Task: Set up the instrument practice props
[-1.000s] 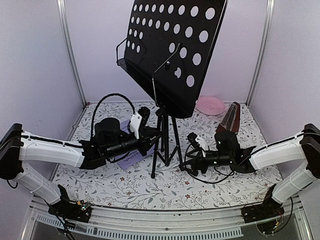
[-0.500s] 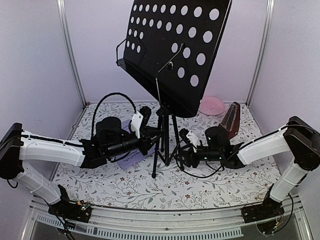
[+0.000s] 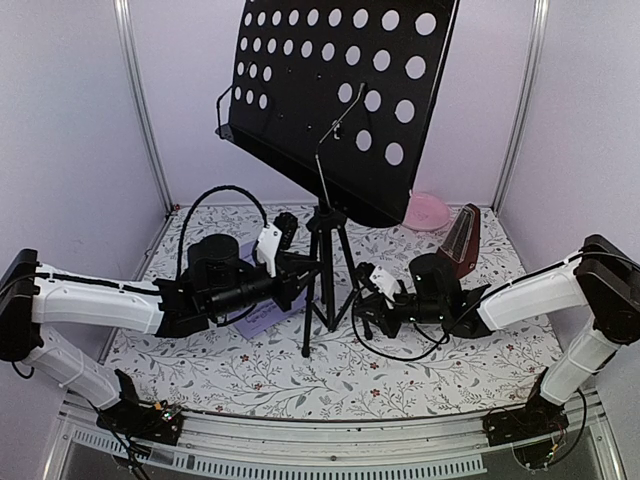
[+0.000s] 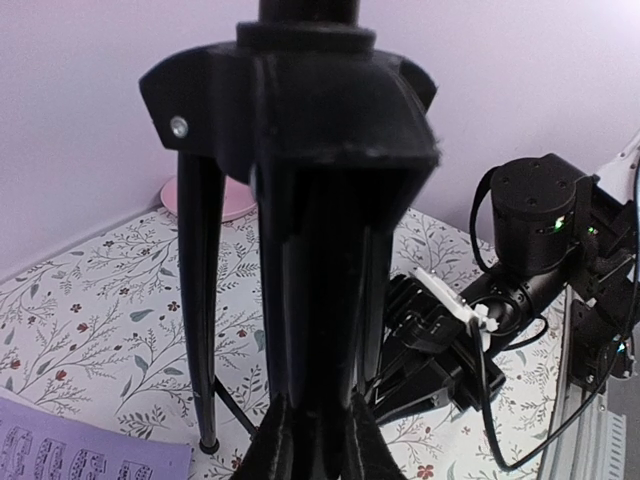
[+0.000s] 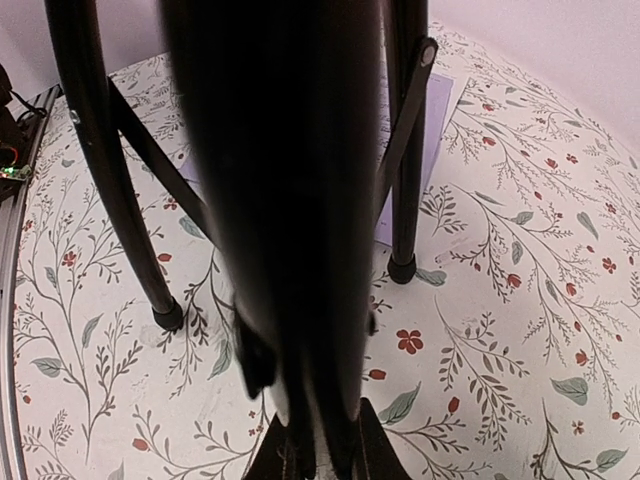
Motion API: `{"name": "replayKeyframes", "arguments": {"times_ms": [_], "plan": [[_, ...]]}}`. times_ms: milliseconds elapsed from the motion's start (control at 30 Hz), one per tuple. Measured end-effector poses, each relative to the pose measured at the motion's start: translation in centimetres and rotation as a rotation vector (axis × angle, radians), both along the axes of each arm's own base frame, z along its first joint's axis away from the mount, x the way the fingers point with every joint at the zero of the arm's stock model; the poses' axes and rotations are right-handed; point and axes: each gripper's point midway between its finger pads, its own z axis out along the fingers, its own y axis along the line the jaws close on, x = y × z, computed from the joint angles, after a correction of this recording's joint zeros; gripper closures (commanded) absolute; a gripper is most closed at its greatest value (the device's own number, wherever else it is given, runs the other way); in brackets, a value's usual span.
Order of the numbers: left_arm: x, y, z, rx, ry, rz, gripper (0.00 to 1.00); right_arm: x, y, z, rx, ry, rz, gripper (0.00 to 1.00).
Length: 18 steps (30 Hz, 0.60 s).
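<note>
**Stand Is Up, Pages Are Waiting**

The flowery table [image 3: 250, 375] is holding everything. The biggest thing on it is the black music stand [image 3: 340, 100]. It is standing in the middle, and its top with the round holes is leaning back. In the right wrist view, 2 of its 3 legs [image 3: 322, 290] are touching the cloth. The 3rd leg is too close and blurry to tell.

You are holding the stand low down with both claws. The left gripper [image 4: 315, 445] is squeezing 1 leg just under the spot where the legs are joining. The right gripper [image 5: 320, 450] is pinching another leg from the other side. Both claws are looking closed tight on the stand.

A sheet-music page [image 3: 262, 318] is lying flat on the table by the stand's feet, close to the left claw. I am seeing only 1 page, and the 2nd is not showing.

The pink plate [image 3: 428, 210] is sitting at the back, behind the stand. The little dark red metronome [image 3: 462, 235] is standing upright near the plate, to the right of the stand.

I am guessing the job is only partly done. The stand is up, but nothing is resting on its top. The pages are waiting to go up there. The metronome may be needing a better spot too.
</note>
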Motion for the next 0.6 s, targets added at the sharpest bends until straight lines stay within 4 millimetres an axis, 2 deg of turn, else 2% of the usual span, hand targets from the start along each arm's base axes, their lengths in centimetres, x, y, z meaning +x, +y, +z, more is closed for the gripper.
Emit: {"name": "replayKeyframes", "arguments": {"times_ms": [300, 600], "plan": [[-0.1, 0.3, 0.0, 0.009, 0.015, 0.016, 1.00, -0.4, -1.9, 0.7, -0.038, -0.002, -0.020, 1.00], [-0.7, -1.1, 0.0, 0.038, 0.018, -0.012, 1.00, -0.3, -3.4, 0.0, -0.054, 0.008, -0.038, 1.00]]}}
